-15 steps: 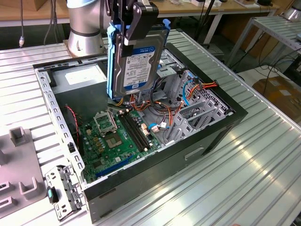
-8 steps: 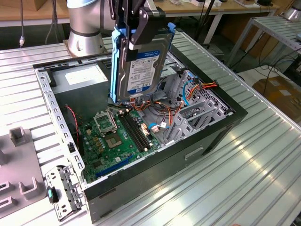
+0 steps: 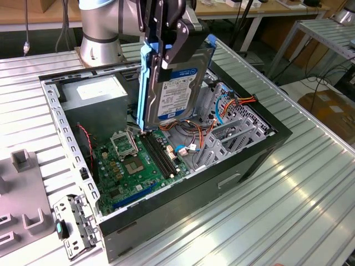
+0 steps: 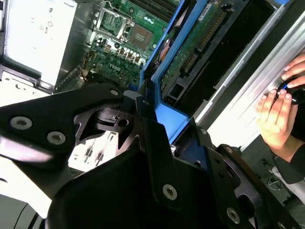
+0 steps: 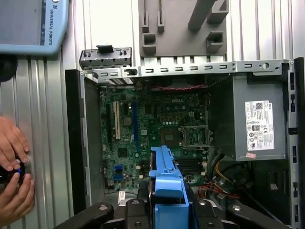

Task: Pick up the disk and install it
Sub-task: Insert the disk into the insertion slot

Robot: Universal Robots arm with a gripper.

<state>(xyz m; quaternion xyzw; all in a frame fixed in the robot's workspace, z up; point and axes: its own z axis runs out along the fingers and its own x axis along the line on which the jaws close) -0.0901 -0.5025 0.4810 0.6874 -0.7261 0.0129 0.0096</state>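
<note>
The disk (image 3: 180, 88), dark metal with a white and blue label and a blue side bracket, hangs on edge above the open computer case (image 3: 194, 183). My gripper (image 3: 169, 52) is shut on its upper part, black fingers clamping both faces. The disk's lower end hovers just over the motherboard (image 3: 133, 166), near the memory slots. In the second wrist view the disk's blue bracket (image 4: 178, 43) and green circuit side run away from the gripper (image 4: 147, 138). In the first wrist view the blue bracket (image 5: 167, 183) rises between the fingers above the motherboard (image 5: 143, 129).
A grey power-supply box (image 3: 100, 94) fills the case's back corner. A metal drive cage (image 3: 233, 130) with orange and blue cables stands at the exterior view's right. A loose metal bracket (image 3: 75, 221) and a grey fixture (image 3: 22, 188) lie outside. A person's hands (image 5: 14, 176) rest beside the case.
</note>
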